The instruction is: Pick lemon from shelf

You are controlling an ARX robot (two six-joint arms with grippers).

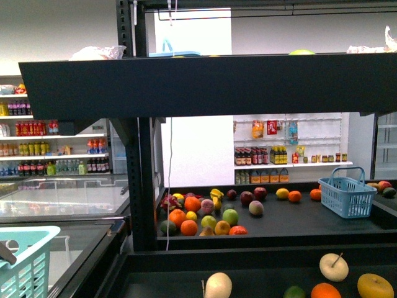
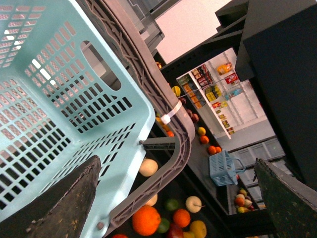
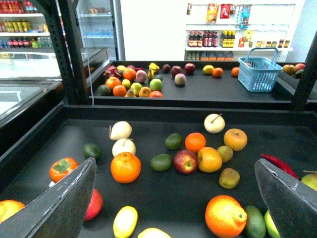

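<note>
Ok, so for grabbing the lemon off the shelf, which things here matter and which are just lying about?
For the job: lemon; black shelf; right gripper, open above the tray.

Just lying about: big orange; red apple; red chilli; blue basket; bottles on the wall shelves.

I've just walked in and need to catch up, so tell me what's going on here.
A two-armed robot faces a black fruit shelf in a shop. Its right claw hangs open over the near tray, and the lemon lies loose on that tray, not yet gripped. The left claw is open too, with a light blue basket close against it and the basket's grey handle passing between the fingers.
</note>
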